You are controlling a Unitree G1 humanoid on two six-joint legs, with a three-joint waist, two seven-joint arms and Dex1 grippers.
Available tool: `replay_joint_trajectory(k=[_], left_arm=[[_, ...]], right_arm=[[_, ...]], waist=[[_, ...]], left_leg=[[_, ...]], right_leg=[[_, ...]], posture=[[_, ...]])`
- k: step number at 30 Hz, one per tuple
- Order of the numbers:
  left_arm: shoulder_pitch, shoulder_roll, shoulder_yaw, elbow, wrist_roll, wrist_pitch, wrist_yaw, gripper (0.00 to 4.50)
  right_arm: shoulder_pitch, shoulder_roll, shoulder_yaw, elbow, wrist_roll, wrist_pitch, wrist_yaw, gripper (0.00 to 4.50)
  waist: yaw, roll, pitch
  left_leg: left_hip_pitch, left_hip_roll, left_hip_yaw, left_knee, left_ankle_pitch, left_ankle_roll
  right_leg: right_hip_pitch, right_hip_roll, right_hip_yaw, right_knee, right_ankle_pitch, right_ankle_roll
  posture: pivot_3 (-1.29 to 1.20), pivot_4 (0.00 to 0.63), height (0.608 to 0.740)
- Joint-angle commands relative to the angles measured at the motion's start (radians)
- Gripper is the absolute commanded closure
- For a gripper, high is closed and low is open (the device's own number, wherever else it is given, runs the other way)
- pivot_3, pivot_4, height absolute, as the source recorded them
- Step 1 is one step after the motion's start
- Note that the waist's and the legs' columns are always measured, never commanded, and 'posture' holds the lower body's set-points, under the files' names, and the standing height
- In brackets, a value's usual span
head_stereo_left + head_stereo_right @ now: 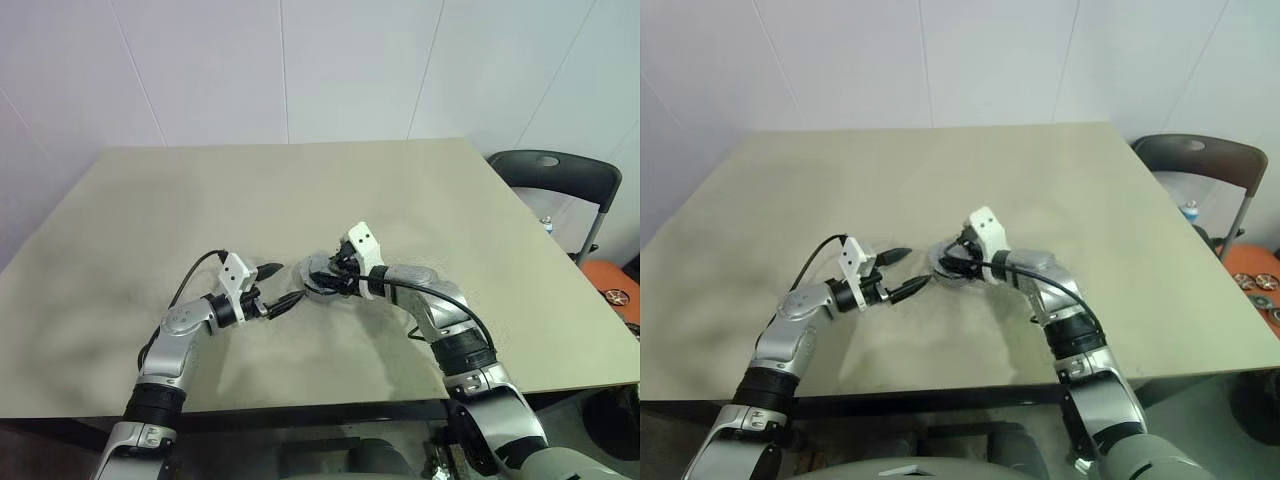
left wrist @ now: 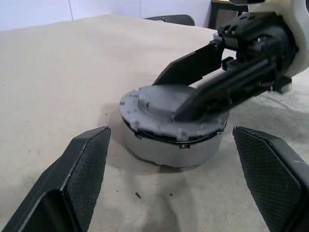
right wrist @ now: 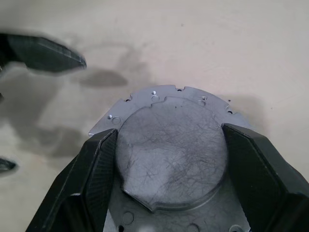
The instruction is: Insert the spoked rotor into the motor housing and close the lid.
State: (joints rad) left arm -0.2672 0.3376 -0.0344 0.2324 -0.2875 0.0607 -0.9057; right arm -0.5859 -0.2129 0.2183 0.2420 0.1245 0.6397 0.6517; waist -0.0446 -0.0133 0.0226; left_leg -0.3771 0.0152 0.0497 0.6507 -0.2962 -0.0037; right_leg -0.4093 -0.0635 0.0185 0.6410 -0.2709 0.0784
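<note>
The motor housing (image 2: 169, 150) is a low round silvery body standing mid-table. A grey lid (image 3: 169, 159) with a raised round centre lies on top of it, slightly askew, and covers the inside. The spoked rotor is hidden. My right gripper (image 1: 325, 278) reaches in from the right, slanting a little downward, with one finger on each side of the lid's raised centre, shut on it. Just left of the housing, my left gripper (image 1: 280, 286) is held level and open. Its fingers (image 2: 82, 169) point at the housing, apart from it and holding nothing.
The beige table (image 1: 300, 190) stretches far behind and to both sides of the housing. A dark chair (image 1: 555, 175) stands off the table's right far corner, with orange items (image 1: 612, 285) on the floor beside it. The table's front edge runs just under my forearms.
</note>
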Motion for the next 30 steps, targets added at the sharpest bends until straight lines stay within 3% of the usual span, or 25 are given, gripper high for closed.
replay_joint_trajectory(k=[1, 6, 11, 30], left_arm=[[-0.005, 0.008, 0.015, -0.024, -0.011, -0.010, 0.001, 0.17], [-0.008, 0.010, 0.016, -0.018, -0.009, -0.015, 0.006, 0.17], [-0.005, 0.009, 0.012, -0.014, -0.005, -0.018, 0.004, 0.17], [0.002, 0.025, 0.016, -0.028, -0.009, -0.014, -0.012, 0.17]], right_arm=[[-0.012, -0.002, 0.029, -0.015, -0.038, -0.049, -0.017, 1.46], [-0.012, -0.008, 0.048, -0.009, -0.064, -0.073, -0.020, 1.46], [-0.004, 0.001, 0.014, -0.031, 0.006, 0.012, 0.026, 1.46], [-0.006, -0.082, 0.048, 0.040, -0.091, -0.078, -0.020, 1.46]], waist=[[0.000, 0.000, 0.000], [0.000, 0.000, 0.000], [0.001, 0.000, 0.000], [0.005, 0.000, 0.000]], left_leg=[[0.000, 0.000, 0.000, 0.000, 0.000, 0.000], [0.000, 0.000, 0.000, 0.000, 0.000, -0.001], [0.000, 0.000, 0.000, 0.000, 0.001, -0.001], [0.002, -0.001, 0.000, 0.003, 0.001, 0.000]], right_leg=[[0.000, 0.000, 0.000, 0.000, 0.000, 0.000], [0.000, 0.000, 0.000, 0.000, 0.000, 0.000], [0.000, 0.000, 0.000, 0.000, 0.000, 0.000], [0.004, 0.000, -0.001, 0.001, 0.000, 0.000]], posture=[[0.00, 0.000, 0.740], [0.00, 0.000, 0.740], [0.00, 0.000, 0.740], [0.00, 0.000, 0.740]])
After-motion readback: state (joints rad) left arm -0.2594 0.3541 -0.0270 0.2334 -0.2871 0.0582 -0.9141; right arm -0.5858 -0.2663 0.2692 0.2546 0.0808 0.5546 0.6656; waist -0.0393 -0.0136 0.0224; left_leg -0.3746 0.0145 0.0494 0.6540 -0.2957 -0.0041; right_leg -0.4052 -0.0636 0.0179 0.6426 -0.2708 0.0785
